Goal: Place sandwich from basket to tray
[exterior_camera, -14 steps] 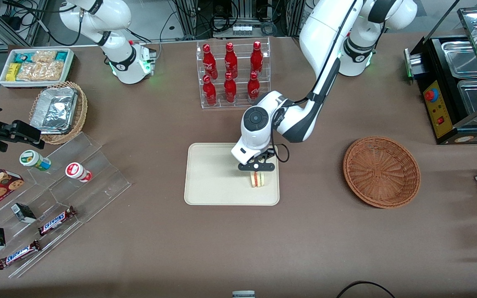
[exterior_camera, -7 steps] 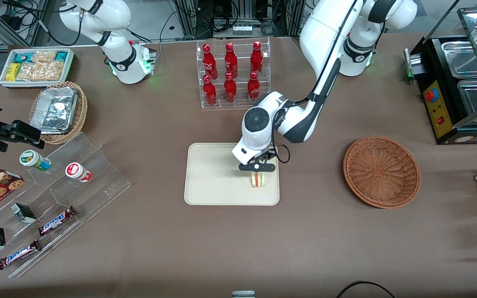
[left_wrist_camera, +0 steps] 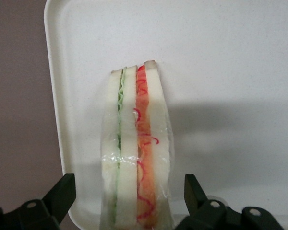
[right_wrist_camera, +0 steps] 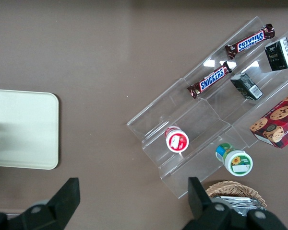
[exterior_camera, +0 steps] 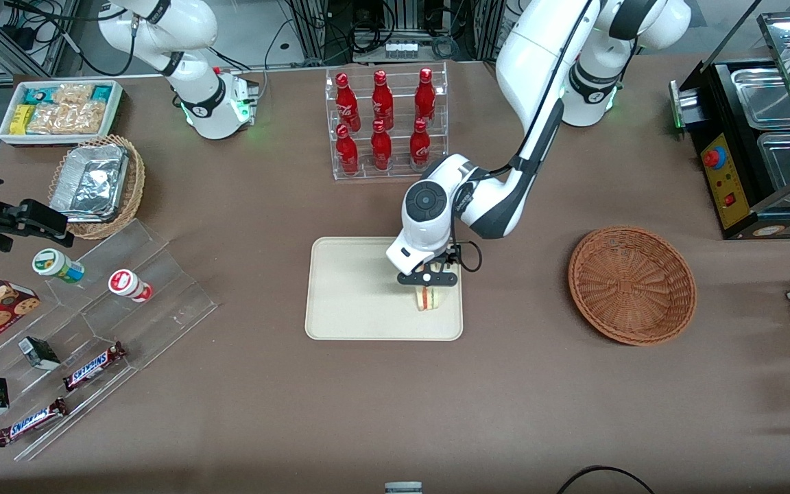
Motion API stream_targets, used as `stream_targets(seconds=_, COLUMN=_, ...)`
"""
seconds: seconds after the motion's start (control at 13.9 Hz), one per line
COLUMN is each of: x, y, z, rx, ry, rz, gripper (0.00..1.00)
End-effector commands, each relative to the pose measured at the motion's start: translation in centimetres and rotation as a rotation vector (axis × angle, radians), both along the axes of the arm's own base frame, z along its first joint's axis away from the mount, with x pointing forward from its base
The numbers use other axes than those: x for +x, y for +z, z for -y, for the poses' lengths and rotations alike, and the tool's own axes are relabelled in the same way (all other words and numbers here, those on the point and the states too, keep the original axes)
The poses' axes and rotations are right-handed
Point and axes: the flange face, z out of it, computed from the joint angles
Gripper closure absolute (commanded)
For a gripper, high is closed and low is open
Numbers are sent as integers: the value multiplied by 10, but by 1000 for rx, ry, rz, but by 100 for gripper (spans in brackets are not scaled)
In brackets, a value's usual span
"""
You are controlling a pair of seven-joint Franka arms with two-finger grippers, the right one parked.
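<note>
The sandwich [exterior_camera: 426,298] stood on its edge on the tray [exterior_camera: 354,295], midway along the side of the tray nearest the basket [exterior_camera: 631,285] and close to the tray's rim. It was wrapped in clear film, and from the wrist camera its cut face showed the layers plainly: white bread, a green leaf line, more bread, then a red and orange band [left_wrist_camera: 137,153].

The gripper [exterior_camera: 426,278] hung just above the sandwich, over that same side of the tray. Its fingers [left_wrist_camera: 62,194] were spread wide, one on each side of the wedge with clear tray showing between each finger and the bread, so nothing was pinched.

The basket sat well apart from the tray, toward the working arm's end of the table, and held nothing that I could see.

A clear rack of red bottles [exterior_camera: 385,123] stood farther from the front camera than the tray. Toward the parked arm's end lay a stepped clear display [exterior_camera: 103,322] with two Snickers bars [exterior_camera: 93,366] and small tubs, and a lighter wicker basket holding a foil container [exterior_camera: 90,182].
</note>
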Motion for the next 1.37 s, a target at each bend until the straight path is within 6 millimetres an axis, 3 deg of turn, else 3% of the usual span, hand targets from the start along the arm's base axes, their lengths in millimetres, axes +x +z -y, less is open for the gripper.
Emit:
stream_targets(seconds=0.0, x=4, y=23, z=-1, rx=5, ry=9, rz=12, gripper=0)
stream_targets(seconds=0.29, x=11, y=100, z=-5, rx=-19, ry=31, rz=23, gripper=0)
stream_targets(seconds=0.57, x=13, y=190, z=-31, rx=-48, ry=143, rz=57, gripper=0)
stream_targets(seconds=0.93, x=5, y=297, z=-111, rx=-11, ry=252, rz=30, gripper=0)
stream_targets(seconds=1.08, x=9, y=334, z=-157, rx=-19, ry=305, rz=36, gripper=0)
stream_targets(seconds=1.29, x=2, y=362, z=-207, rx=57, ry=344, rz=26, gripper=0)
